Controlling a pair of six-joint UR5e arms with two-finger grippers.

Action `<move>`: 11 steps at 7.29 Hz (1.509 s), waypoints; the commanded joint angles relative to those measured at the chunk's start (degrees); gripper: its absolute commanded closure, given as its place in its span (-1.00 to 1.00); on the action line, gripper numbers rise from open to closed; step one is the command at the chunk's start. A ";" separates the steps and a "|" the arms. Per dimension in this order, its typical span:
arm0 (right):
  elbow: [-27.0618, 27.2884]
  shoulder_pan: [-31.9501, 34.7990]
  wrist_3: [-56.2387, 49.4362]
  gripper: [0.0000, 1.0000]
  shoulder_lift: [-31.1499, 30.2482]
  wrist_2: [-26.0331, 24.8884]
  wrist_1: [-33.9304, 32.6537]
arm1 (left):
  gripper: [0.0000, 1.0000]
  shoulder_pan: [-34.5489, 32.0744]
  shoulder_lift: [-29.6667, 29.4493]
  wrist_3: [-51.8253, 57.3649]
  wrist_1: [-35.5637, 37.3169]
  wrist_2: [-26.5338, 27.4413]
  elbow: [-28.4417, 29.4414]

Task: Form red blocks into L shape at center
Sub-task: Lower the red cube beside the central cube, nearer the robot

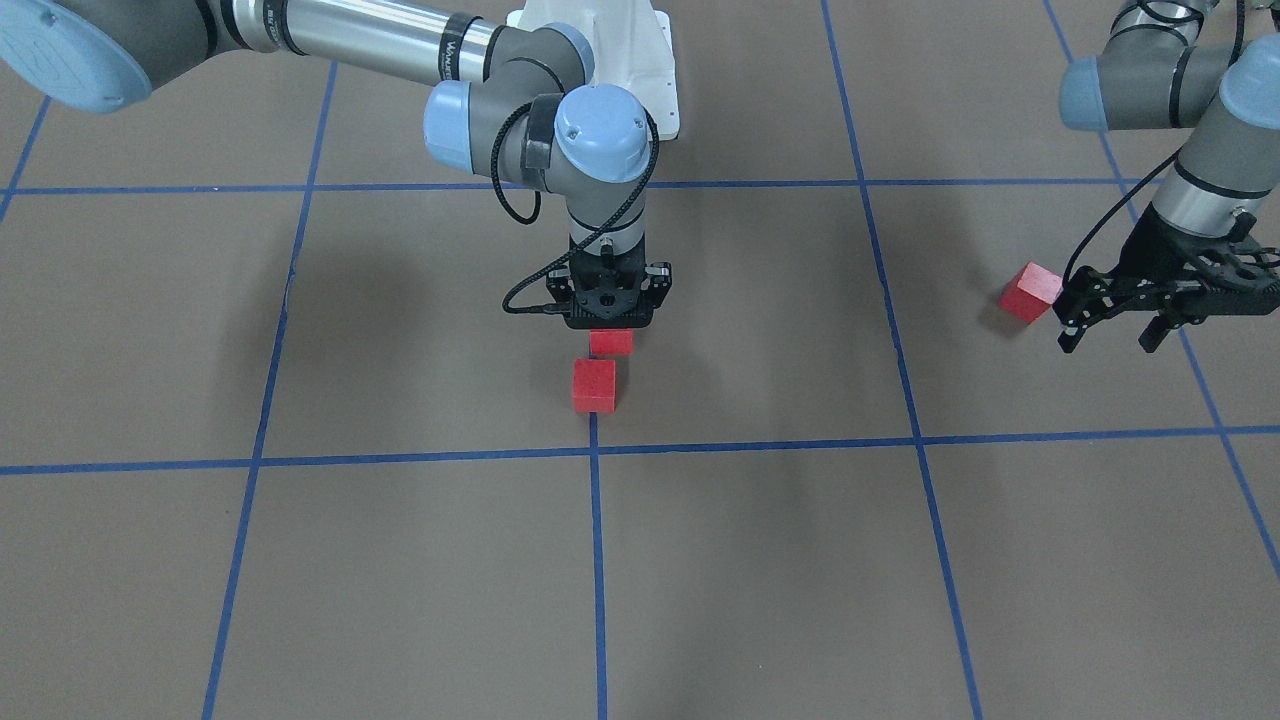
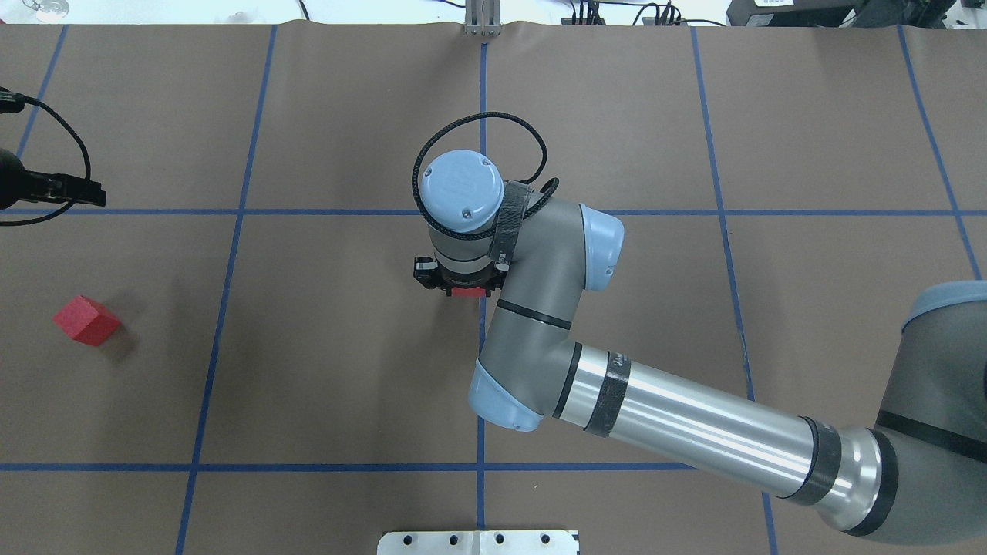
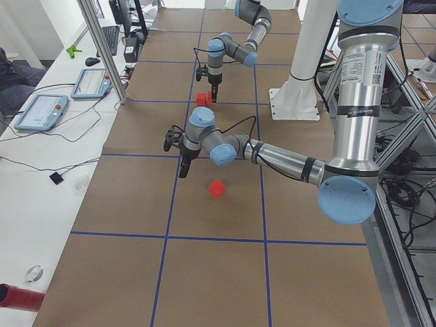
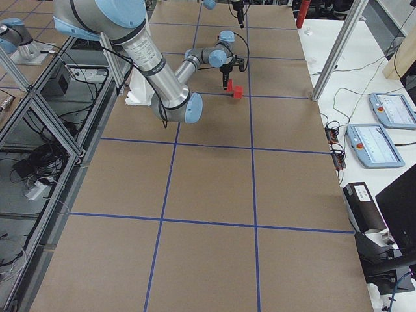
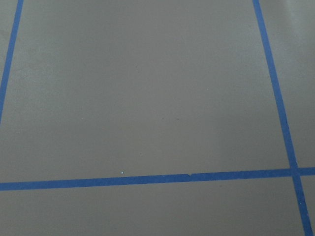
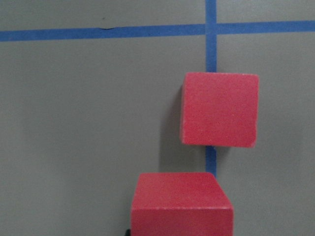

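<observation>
Right pincer [image 1: 611,325]: points straight down near the middle of the table [image 1: 400,330] and pinches the held red block [image 1: 611,342], closed only to that cube's width. Fingers mostly hidden under the black body, with just a dark tip showing against the cube's left side in the right wrist view. Cannot tell whether that cube rests on the brown paper or hangs just above it. Just beyond it, away from the robot: the second red block [image 1: 593,385], parted from the held one by a narrow gap and shifted a little sideways, not lined up edge to edge. Sits on the blue tape line that runs away from the robot, just short of the center [image 1: 595,452] on the robot's side, clear of the crossing itself. Behind the right arm, toward the robot: the white base plate [image 1: 660,90]. Left pincer [image 1: 1108,340]: well off to the robot's left, spread wide, holds nothing and touches nothing; hangs above the table with fingers angled downward. Near it, yet apart from both fingers as the left side view shows: the third red block [image 1: 1030,292], lying alone inside a grid square, turned askew to the tape lines and well apart from the other two. Left wrist view: takes in brown paper and blue tape lines.
</observation>
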 commanded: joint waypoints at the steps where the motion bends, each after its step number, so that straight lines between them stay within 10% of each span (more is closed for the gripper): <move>1: -0.30 0.13 -0.05 1.00 -0.06 -0.37 0.10 | -0.99 0.00 -0.11 -0.03 0.09 0.00 0.13; 9: -0.38 0.22 0.04 0.95 -1.64 -1.34 0.18 | -0.99 0.09 -0.38 -1.35 0.00 0.00 0.13; 11: -0.39 0.22 0.22 0.23 -1.64 -2.75 0.36 | -0.99 0.09 -0.38 -1.26 0.00 0.00 0.13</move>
